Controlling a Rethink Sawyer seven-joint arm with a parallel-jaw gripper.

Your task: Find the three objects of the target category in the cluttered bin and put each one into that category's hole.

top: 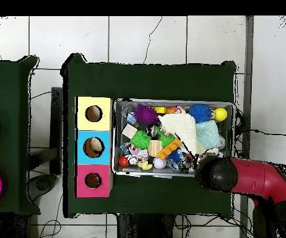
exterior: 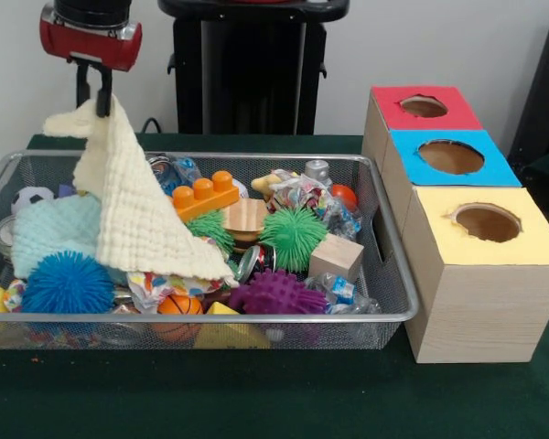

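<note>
Green cloth covers the table where the gripper (exterior: 102,102), jaws clamped on a cream knitted cloth (exterior: 137,206), lifts it from the cluttered bin (exterior: 384,265), seemingly mid-search, needing it dropped aside next.

— We cannot find the striped or tan soft toys: the lifted cream cloth (exterior: 137,206) drapes over much of the cluttered bin (exterior: 384,315).

— Agreed. From overhead the arm (top: 247,180) covers the end effector (exterior: 102,102), and we see its upper part cut off in front.
</note>
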